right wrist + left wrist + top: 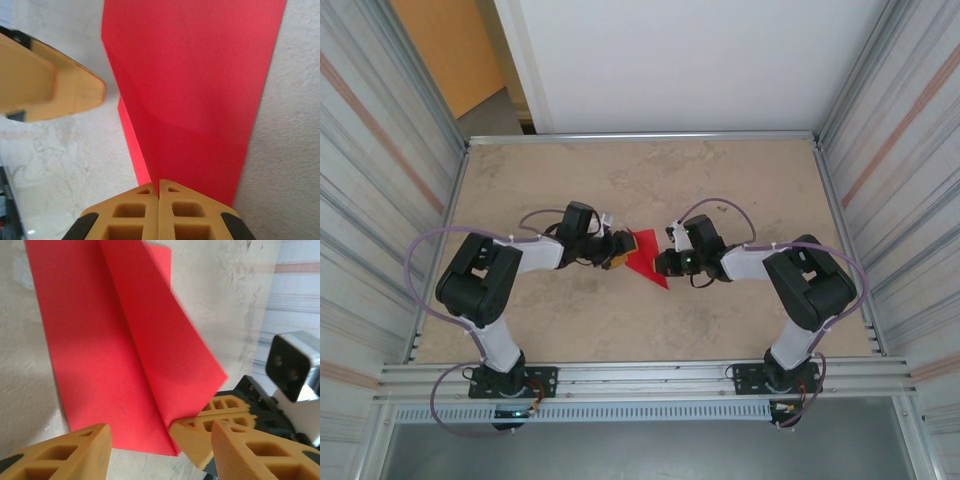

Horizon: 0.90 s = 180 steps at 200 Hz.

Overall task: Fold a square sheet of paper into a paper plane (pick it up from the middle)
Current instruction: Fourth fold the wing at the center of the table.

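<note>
The left gripper (pixel 620 250) stands near the middle of the desk (pixel 740 180) with its fingers spread apart. In the left wrist view its orange fingers (pixel 75 452) are cut off by the bottom border. I cannot tell if they touch the paper.

Just to the right lies the red sheet (pixel 646 256), at the middle of the desk and a little toward the near edge. From above it is a small pointed shape, partly covered by both grippers.

The right gripper (pixel 662 264) meets it from the right. Its fingers are pressed together and pinch the sheet at the end of a fold. How deep the paper goes between them is hidden.

The desk is beige and mottled. Striped walls (pixel 380 150) close the left and right sides, and a white panel (pixel 700 60) stands behind the far edge. An orange surface (pixel 445 50) is beyond the far left corner. A metal rail (pixel 640 378) along the near edge carries both arm bases.

The left wrist view shows a long crease with one flap lifted off the desk, which from above looks flat. The right wrist view shows a lower layer of paper coming out under the left edge. In that view one blurred finger of the left gripper is just beside the sheet.
</note>
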Available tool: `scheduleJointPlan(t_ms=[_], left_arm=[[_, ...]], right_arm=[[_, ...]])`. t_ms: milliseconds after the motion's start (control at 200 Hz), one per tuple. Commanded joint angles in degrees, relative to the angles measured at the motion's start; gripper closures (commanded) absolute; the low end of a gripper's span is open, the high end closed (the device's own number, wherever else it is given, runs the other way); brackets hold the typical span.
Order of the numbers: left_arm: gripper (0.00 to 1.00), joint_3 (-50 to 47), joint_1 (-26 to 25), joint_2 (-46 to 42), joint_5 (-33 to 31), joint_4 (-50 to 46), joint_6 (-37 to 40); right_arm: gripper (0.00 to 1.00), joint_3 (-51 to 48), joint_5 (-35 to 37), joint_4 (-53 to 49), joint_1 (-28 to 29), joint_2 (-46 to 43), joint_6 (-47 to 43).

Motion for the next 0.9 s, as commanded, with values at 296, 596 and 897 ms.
scheduleJointPlan(t_ms=[296, 596, 897], left_arm=[[0.44, 5.3, -1.9, 3.8, -0.9, -4.9, 6.1], [0.41, 7.9, -2.4, 4.9, -1.5, -7.6, 7.0], [0.42, 11.6, -3.4, 6.6, -7.9, -18.3, 8.2]], right_arm=[[0.97, -1.5, -7.0, 6.3, -2.3, 1.4, 3.8], [0.97, -1.4, -7.1, 6.4, -2.5, 2.6, 3.9], [0.96, -1.4, -7.0, 6.6, -2.6, 3.1, 4.1]])
